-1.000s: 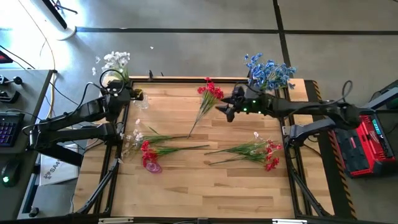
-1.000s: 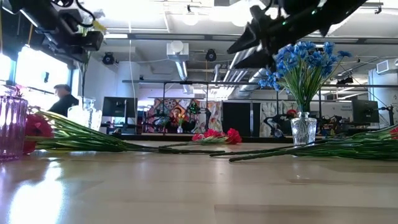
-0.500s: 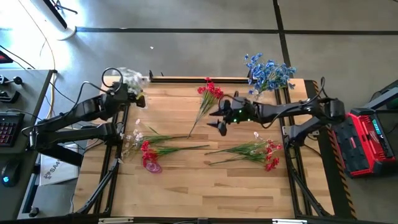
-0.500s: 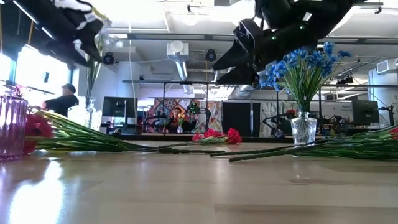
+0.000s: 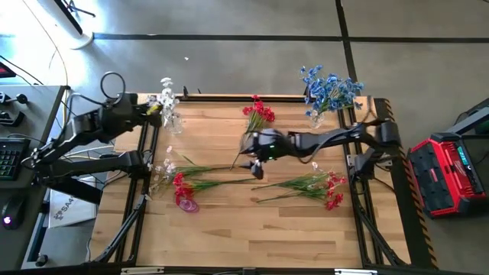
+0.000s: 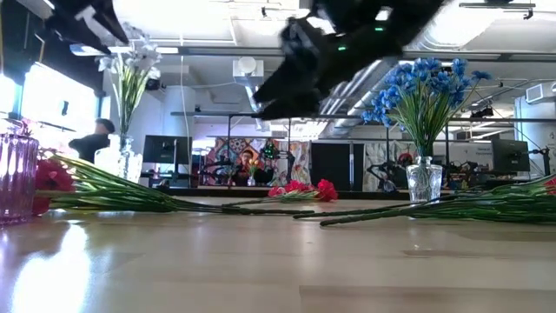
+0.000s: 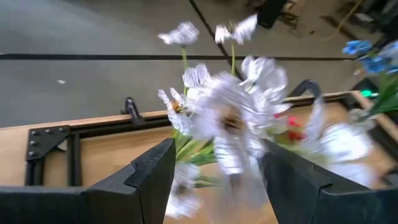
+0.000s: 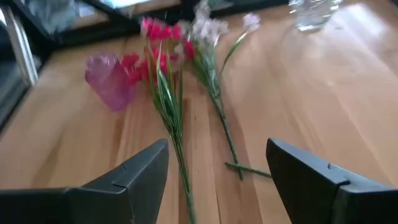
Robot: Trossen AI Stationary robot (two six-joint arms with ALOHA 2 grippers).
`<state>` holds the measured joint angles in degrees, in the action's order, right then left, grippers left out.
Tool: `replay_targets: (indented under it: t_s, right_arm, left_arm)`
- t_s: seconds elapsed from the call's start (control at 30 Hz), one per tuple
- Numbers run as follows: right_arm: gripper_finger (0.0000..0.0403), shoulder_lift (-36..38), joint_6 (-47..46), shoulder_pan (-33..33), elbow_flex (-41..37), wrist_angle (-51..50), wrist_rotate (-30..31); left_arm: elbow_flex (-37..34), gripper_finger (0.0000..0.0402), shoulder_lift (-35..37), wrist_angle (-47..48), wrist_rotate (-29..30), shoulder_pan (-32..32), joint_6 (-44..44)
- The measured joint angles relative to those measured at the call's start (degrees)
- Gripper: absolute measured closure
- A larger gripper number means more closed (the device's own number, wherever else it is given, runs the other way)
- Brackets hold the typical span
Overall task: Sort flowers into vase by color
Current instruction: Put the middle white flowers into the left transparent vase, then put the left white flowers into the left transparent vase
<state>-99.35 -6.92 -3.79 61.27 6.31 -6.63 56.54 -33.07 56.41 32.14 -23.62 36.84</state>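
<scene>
A white bunch (image 5: 166, 99) stands with its stems in a clear vase (image 6: 117, 161) at the far left corner. My left gripper (image 5: 150, 109) is open just left of it, with the blossoms (image 7: 230, 106) ahead of its fingers. My right gripper (image 5: 250, 162) is open and empty, hovering over the table's middle beside a red sprig (image 5: 257, 118) that lies flat. Ahead of it, a red sprig (image 8: 163, 87) and a white sprig (image 8: 214, 93) lie by the pink vase (image 8: 109, 78). Blue flowers (image 5: 330, 90) stand in a vase at the far right.
A mixed red and white bunch (image 5: 309, 185) lies on the right half of the table. Bare wood lies along the near edge (image 5: 244, 237). A black frame rail (image 7: 81, 134) runs along the far edge. A person (image 6: 91, 139) stands in the room behind.
My left gripper carried the white bunch from beyond the far left corner to the clear vase, let go and rose a little; the bunch now stands in the vase. My right gripper travelled from beside the blue flowers toward the table's middle and left, dropping lower.
</scene>
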Motion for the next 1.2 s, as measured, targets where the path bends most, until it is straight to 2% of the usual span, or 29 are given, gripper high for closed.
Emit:
replay_targets:
  t_s: [0.3,0.5,0.77,0.87,1.0,1.1,1.2]
  right_arm:
    - [0.0144,-15.4,6.1,0.4,18.9,-10.1,0.0]
    - [0.0144,-25.5,11.2,0.4,29.1,-11.8,-0.1]
    - [0.0152,-37.1,13.4,0.4,42.8,-17.9,-1.6]
    - [0.0178,-40.8,13.4,0.3,47.2,-21.1,-2.5]
    - [0.0234,-43.7,11.9,0.1,51.3,-24.5,-2.4]
    - [0.0292,-43.9,10.7,-0.3,51.6,-25.3,-2.5]
    - [0.0367,-43.8,9.2,-0.7,51.6,-26.6,-2.4]
  left_arm:
    - [6.5,0.0200,0.0,4.9,-7.0,0.1,-1.2]
    - [7.6,0.0219,0.0,4.9,-10.0,0.1,-4.6]
    - [7.6,0.0233,0.0,5.6,-14.0,0.1,-5.6]
    - [7.6,0.0234,0.0,6.4,-14.7,0.1,-5.7]
    - [7.6,0.0234,0.0,7.4,-15.6,0.1,-5.6]
    - [7.6,0.0234,0.0,7.4,-16.4,0.1,-5.6]
    - [7.6,0.0234,0.0,7.4,-16.6,0.1,-5.4]
